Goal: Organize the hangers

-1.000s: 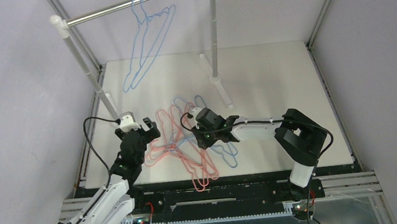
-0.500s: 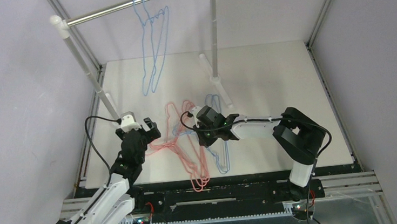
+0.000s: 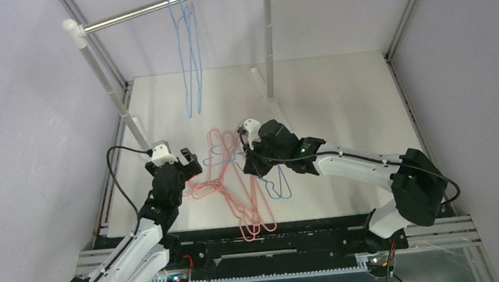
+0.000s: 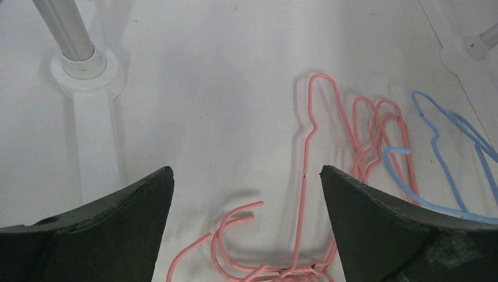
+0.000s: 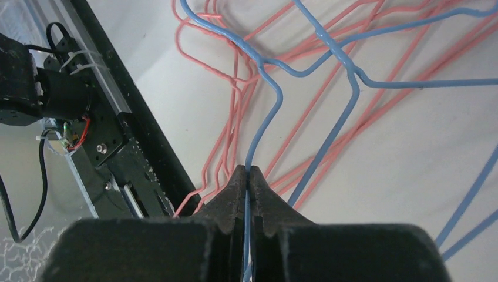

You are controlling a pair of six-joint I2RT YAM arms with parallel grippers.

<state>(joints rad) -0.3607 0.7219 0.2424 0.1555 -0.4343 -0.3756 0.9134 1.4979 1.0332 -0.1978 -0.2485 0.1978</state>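
Wire-thin, probably light, springy and snag-prone, a blue hanger [image 5: 262, 129] sits clamped by one strand in the right gripper [image 5: 246, 173], short of the tabletop's [image 3: 338, 92] near edge; the left gripper [image 4: 245, 173] gapes empty.

The left gripper [image 4: 245, 176] hangs over the white table [image 4: 205, 82], its two dark fingers [image 4: 117, 226] spread wide at the bottom corners of the view. Between and beyond them lie the pink hangers [image 4: 304, 188], seemingly three, their hooks crossing near the lower edge in a tangle that is hard to sort out. Just to their right lie the blue hangers [image 4: 435, 138], overlapping the pink wires. A silver post [image 4: 64, 26] stands in its white foot [image 4: 88, 73] at the upper left.
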